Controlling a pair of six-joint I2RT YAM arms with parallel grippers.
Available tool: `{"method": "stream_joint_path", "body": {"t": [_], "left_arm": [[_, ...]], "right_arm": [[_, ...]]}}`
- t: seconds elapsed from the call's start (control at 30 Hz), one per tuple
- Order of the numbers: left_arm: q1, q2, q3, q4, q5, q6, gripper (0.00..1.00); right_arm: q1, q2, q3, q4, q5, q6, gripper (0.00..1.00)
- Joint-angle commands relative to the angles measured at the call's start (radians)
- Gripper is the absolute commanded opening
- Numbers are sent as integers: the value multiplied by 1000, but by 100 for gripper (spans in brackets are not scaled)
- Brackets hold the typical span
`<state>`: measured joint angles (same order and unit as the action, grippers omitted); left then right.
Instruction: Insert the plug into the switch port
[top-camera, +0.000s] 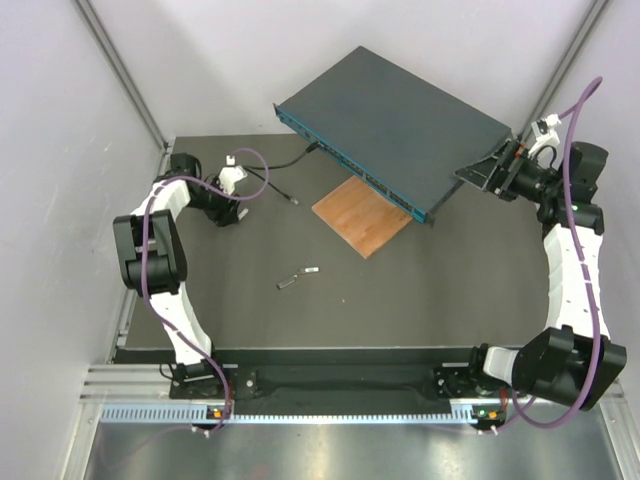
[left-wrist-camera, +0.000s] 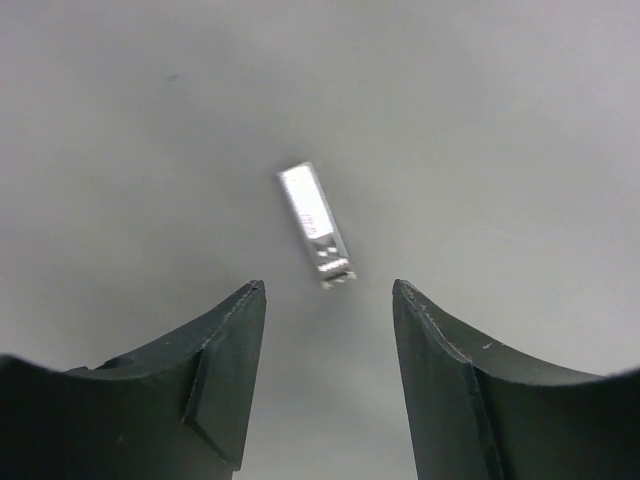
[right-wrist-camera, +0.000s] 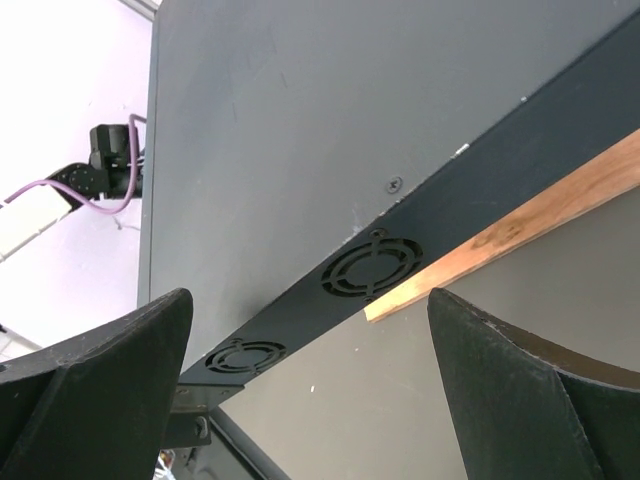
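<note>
The switch (top-camera: 400, 125) is a wide, dark blue-grey box at the back. Its teal front (top-camera: 345, 160) with the row of ports faces front-left. A thin black cable (top-camera: 280, 165) runs from that front face, near its left end, out over the table. Its free end with the plug (top-camera: 297, 203) lies on the mat. The cable's other end is too small to tell whether it sits in a port. My left gripper (top-camera: 232, 210) (left-wrist-camera: 328, 290) is open and empty, left of the cable. My right gripper (top-camera: 488, 172) (right-wrist-camera: 310, 300) stands wide open at the switch's right end, facing its vented side (right-wrist-camera: 370, 270).
A brown wooden board (top-camera: 362, 215) (right-wrist-camera: 520, 225) lies under the switch's front edge. Two small loose grey pieces (top-camera: 298, 277) rest mid-table. One silvery piece (left-wrist-camera: 316, 225) with no cable lies just beyond my left fingertips. Grey walls close in on both sides.
</note>
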<state>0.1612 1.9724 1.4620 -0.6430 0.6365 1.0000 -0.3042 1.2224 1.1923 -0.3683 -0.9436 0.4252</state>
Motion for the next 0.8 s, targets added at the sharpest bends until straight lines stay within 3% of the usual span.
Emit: {"method": "stream_joint_path", "body": {"t": [0.0, 0.47, 0.6, 0.7, 0.77], "left_arm": [[-8, 6, -28, 175, -46, -126, 59], [-37, 78, -49, 175, -63, -132, 55], [-38, 92, -57, 186, -118, -127, 43], [-38, 72, -77, 172, -133, -101, 23], [-38, 31, -97, 171, -139, -106, 14]], "right_arm": [[-15, -17, 64, 29, 5, -40, 100], [-13, -4, 75, 16, 11, -37, 100], [-13, -1, 79, 16, 12, -36, 100], [-15, -3, 92, 12, 14, -39, 100], [-13, -4, 102, 11, 17, -51, 100]]}}
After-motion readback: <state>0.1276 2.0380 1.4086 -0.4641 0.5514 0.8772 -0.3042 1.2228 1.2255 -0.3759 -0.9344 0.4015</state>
